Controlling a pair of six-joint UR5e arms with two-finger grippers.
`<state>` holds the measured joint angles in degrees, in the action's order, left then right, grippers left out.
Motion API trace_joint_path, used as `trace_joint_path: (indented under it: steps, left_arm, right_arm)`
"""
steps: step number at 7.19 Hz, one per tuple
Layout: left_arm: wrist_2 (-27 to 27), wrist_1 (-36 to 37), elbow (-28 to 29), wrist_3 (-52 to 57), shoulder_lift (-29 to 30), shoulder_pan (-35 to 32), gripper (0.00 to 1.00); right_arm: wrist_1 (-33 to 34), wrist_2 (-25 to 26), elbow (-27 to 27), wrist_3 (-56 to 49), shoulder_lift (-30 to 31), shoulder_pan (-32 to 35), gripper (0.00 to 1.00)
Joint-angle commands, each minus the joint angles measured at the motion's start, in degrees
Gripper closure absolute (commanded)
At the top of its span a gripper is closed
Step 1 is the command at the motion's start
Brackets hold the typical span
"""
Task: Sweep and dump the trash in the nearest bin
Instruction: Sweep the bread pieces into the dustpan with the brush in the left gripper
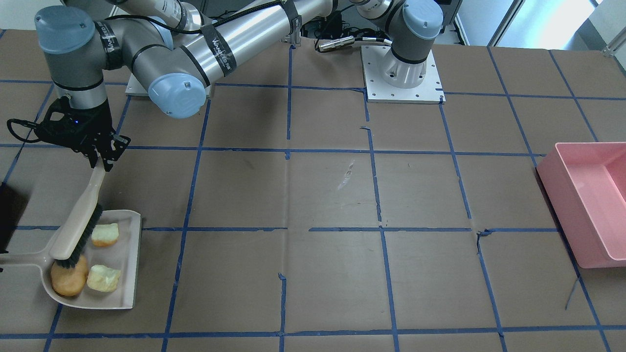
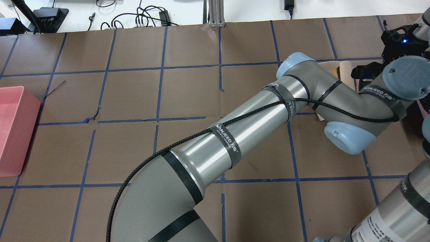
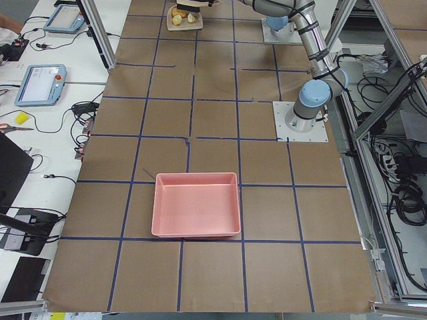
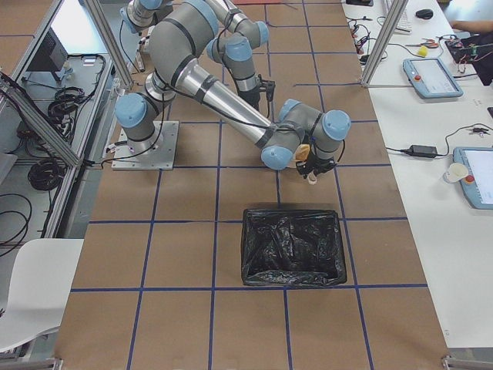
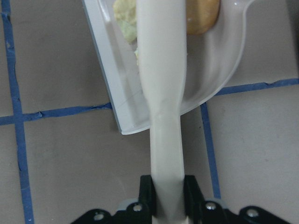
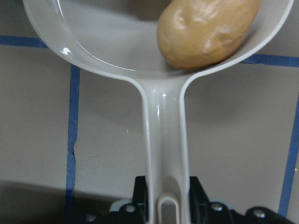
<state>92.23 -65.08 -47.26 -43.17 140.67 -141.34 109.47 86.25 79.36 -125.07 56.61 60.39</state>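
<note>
A beige dustpan (image 1: 128,254) lies on the table and holds all the trash. The trash is a round tan-brown roll (image 1: 68,284) and two pale yellow chunks (image 1: 105,234) (image 1: 103,278). My left gripper (image 5: 167,191) is shut on the handle of a beige brush (image 1: 78,220). The brush slants down above the pan, with its black bristles clear of the roll. My right gripper (image 6: 166,191) is shut on the dustpan's handle (image 6: 163,140). The roll (image 6: 205,30) sits at the pan's back wall. In the front-facing view the right gripper is past the left edge.
A black-lined bin (image 4: 293,247) stands close to the dustpan, on the robot's right side. A pink bin (image 1: 587,200) sits at the far end of the table, on the robot's left. The left arm (image 2: 235,134) crosses the table over to the right side.
</note>
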Motion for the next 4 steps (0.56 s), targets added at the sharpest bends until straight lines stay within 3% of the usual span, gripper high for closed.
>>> trace_joint_path:
  steps: [1, 4]
  left_arm:
    - [0.14, -3.99, -2.29, 7.6, -4.33, 1.58, 1.0]
    - [-2.57, -6.2, -17.9, 21.52, -15.99, 16.49, 1.0]
  right_arm:
    - [-0.66, -3.0, 0.01, -0.17, -0.1, -0.44, 1.0]
    - [-4.95, -7.56, -0.78, -0.61, 0.95, -4.29, 1.0]
